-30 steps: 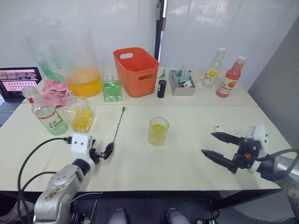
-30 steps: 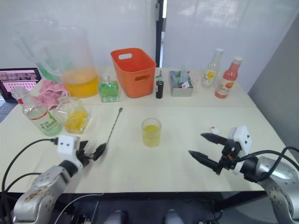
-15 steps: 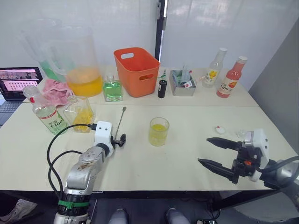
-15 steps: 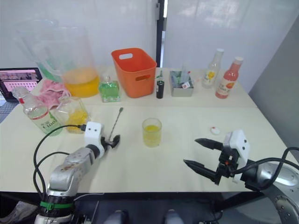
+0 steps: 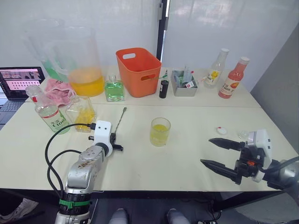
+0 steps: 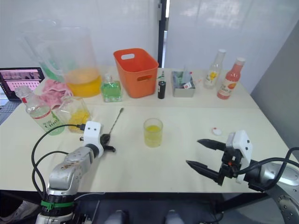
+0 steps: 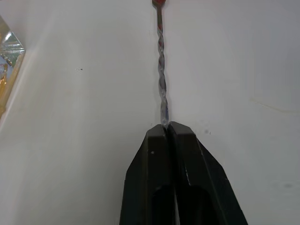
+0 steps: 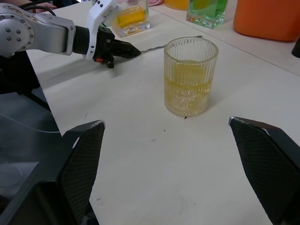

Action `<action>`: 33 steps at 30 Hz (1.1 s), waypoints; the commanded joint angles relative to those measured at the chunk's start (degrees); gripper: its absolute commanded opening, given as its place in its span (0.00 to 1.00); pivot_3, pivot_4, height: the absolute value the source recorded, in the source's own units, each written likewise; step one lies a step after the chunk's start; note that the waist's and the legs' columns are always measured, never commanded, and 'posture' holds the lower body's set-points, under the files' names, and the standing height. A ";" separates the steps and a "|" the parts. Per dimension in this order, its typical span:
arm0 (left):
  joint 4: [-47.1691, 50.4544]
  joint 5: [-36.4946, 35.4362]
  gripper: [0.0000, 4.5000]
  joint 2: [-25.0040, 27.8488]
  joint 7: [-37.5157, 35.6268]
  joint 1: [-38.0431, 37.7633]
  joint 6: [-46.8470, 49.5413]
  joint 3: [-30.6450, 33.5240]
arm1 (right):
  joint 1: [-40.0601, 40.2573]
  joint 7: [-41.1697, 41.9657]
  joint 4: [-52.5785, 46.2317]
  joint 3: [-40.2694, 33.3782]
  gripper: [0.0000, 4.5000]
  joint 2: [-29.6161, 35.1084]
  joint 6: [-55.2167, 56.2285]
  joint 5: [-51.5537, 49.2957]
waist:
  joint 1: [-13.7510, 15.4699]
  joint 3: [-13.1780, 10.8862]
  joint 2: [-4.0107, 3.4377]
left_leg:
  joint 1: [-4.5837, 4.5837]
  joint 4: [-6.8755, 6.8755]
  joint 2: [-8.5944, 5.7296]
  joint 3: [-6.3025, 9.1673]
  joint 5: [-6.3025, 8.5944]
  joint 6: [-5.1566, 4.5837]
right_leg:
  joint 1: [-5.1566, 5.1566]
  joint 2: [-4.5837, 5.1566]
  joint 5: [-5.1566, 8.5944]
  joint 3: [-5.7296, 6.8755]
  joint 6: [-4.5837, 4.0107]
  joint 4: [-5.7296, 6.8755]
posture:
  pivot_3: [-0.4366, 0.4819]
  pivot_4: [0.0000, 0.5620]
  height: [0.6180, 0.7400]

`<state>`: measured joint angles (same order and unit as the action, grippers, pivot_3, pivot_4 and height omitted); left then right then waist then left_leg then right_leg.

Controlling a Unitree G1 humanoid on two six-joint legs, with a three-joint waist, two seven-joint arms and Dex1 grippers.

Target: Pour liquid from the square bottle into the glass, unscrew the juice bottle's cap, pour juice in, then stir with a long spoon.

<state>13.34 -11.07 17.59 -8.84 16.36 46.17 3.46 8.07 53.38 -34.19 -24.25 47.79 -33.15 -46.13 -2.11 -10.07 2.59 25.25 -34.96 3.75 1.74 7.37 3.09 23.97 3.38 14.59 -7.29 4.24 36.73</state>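
Note:
The long spoon [image 5: 120,121] lies flat on the table, left of the glass [image 5: 160,132], which holds yellow liquid. My left gripper [image 7: 166,126] is shut on the near end of the spoon's twisted stem [image 7: 161,70]. The square bottle [image 5: 81,113] and the juice bottle [image 5: 49,111] stand at the table's left. The white cap [image 5: 221,130] lies on the table to the right. My right gripper [image 5: 205,150] hovers open near the right front edge, pointing towards the glass [image 8: 190,77] with nothing between its fingers.
Along the back stand a big pitcher [image 5: 81,65], a green bottle [image 5: 112,88], an orange basket [image 5: 138,70], a grey box [image 5: 183,84], a slim yellow-labelled bottle [image 5: 215,67] and a pink bottle [image 5: 233,77]. A laptop [image 5: 18,81] and pink cloth [image 5: 56,88] sit far left.
My left arm reached forward to the spoon's near end, and its fingers closed on the stem. The right gripper stayed open and barely moved.

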 commanded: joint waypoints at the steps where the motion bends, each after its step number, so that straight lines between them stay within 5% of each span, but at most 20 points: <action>1: 3.73 -1.79 0.01 6.57 -9.67 -1.95 -3.59 -0.59 | -1.00 0.69 -0.01 -0.09 1.00 0.62 1.08 0.04 | -0.29 0.00 0.00 | 0.00 0.02 0.00 0.00 0.01 0.02 | 0.01 0.00 0.00 0.00 0.00 0.00 | 0.48 0.27 1.00; 10: 7.17 -7.35 0.01 24.34 -31.07 -11.01 -11.90 4.44 | -4.98 2.47 3.17 3.91 1.00 0.54 1.87 1.57 | -0.48 -0.02 0.01 | 0.01 0.12 0.05 -0.04 0.17 0.26 | 0.16 0.02 0.04 0.00 -0.12 -0.02 | 0.48 0.27 1.00; 25: -1.41 -5.65 0.01 32.09 -41.66 -20.07 -21.05 6.35 | -6.28 3.25 4.25 5.05 1.00 0.33 2.36 2.87 | -0.48 -0.02 0.01 | 0.01 0.17 0.10 -0.08 0.18 0.28 | 0.19 0.05 0.07 0.02 -0.17 -0.09 | 0.48 0.27 1.00; 33: -1.33 -6.22 0.58 35.15 -43.94 -17.42 -17.79 5.28 | -6.84 3.13 4.57 5.58 1.00 0.31 2.76 3.44 | -0.50 -0.01 -0.01 | -0.01 0.17 0.11 -0.08 0.18 0.28 | 0.19 0.05 0.07 0.02 -0.17 -0.07 | 0.48 0.27 1.00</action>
<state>12.49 -18.18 51.08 -52.26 -1.80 26.67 8.99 1.98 56.24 -29.10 -18.38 47.88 -31.71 -42.88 -2.62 -10.08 2.58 25.24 -34.79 3.87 1.66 7.55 3.37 24.16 3.43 14.66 -7.27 4.07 36.68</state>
